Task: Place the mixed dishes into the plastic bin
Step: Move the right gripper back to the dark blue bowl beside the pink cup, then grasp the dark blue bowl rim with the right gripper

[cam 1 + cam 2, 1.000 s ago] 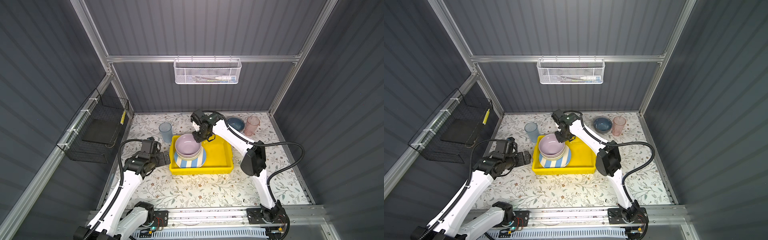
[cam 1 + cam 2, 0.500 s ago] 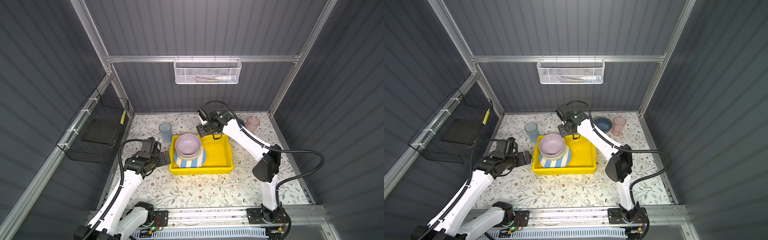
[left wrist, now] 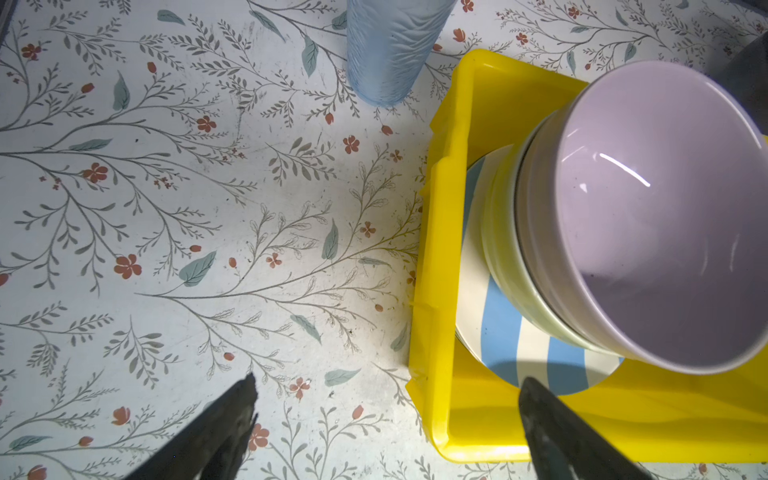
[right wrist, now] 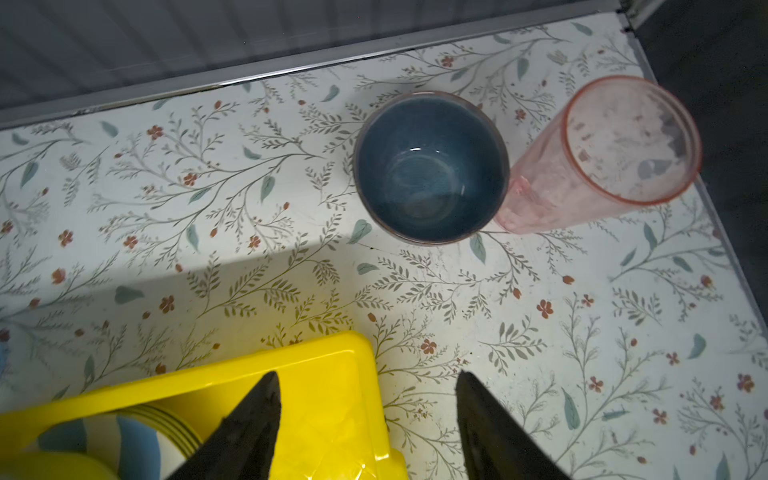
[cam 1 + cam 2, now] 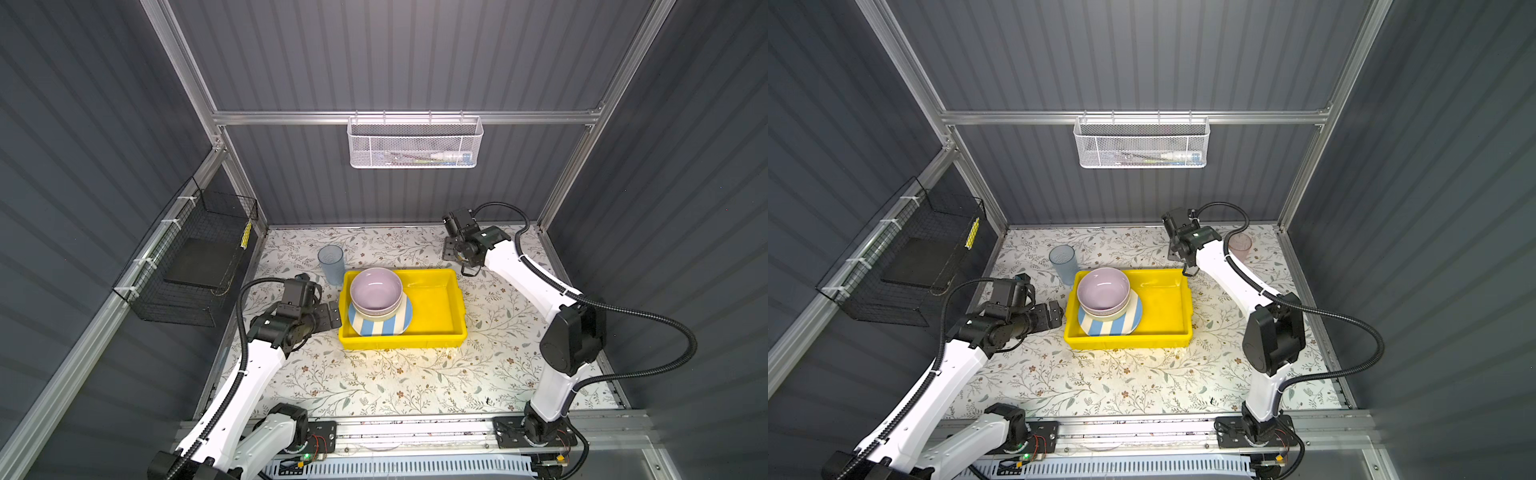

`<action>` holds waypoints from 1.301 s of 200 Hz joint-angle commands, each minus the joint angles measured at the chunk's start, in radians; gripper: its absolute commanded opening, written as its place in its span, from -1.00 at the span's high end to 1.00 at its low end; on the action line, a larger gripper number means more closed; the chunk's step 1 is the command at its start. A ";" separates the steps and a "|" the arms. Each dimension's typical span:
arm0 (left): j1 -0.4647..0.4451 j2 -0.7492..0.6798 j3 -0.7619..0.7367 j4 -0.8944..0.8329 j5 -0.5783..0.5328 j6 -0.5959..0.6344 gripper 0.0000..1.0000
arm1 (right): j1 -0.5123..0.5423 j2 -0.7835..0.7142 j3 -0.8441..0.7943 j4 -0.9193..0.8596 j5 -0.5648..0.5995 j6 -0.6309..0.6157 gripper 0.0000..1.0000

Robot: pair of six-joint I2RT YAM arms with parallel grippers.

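**Both end effectors open and empty; stack in bin, three dishes out on the counter**

Top views: I saw the yellow bin (image 5: 436, 309) sitting mid-counter (image 5: 374, 374) in both top views. The lilac bowl (image 5: 376, 289) sat in the bin's left half, on the striped plate (image 5: 384, 328). The blue tumbler (image 5: 331, 262) stood upright on the counter just beyond the bin's far left corner. The left end effector (image 5: 332, 313) hung at the bin's left wall, jaws apart. The right end effector (image 5: 453, 251) was off the bin's far right corner, near the back wall. The pink tumbler (image 5: 1239, 245) showed behind that arm in a top view. The dark blue bowl was hidden there.

Left wrist: jaws were spread wide with nothing between them, one finger (image 3: 232, 432) over the counter and the other over the bin's inside. A pale green bowl (image 3: 505, 257) was nested under the lilac bowl, both on the striped plate. The blue tumbler was outside the bin.

Right wrist: jaws were apart and empty, one finger over the bin's corner, the other over the counter. The dark blue bowl (image 4: 430, 170) sat upright on the counter outside the bin. The pink tumbler stood just beside it, and I couldn't tell whether they touched.
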 commanded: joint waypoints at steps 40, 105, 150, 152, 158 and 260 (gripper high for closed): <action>0.007 0.008 -0.017 0.009 0.022 0.016 -0.99 | -0.035 0.001 -0.138 0.143 0.112 0.303 -0.35; 0.007 0.017 -0.021 0.015 0.029 0.012 -0.99 | -0.126 0.023 -0.222 0.261 -0.059 0.445 -0.28; 0.007 0.029 0.001 0.002 0.029 0.020 -0.99 | -0.176 0.055 -0.249 0.329 -0.156 0.513 -0.26; 0.007 0.030 0.002 0.001 0.030 0.020 -0.99 | -0.179 0.056 -0.249 0.329 -0.158 0.516 -0.26; 0.008 0.030 0.003 0.001 0.030 0.020 -1.00 | -0.182 0.062 -0.251 0.335 -0.164 0.523 -0.25; 0.007 0.038 0.007 0.004 0.032 0.023 -0.99 | -0.211 0.149 -0.233 0.362 -0.197 0.565 -0.20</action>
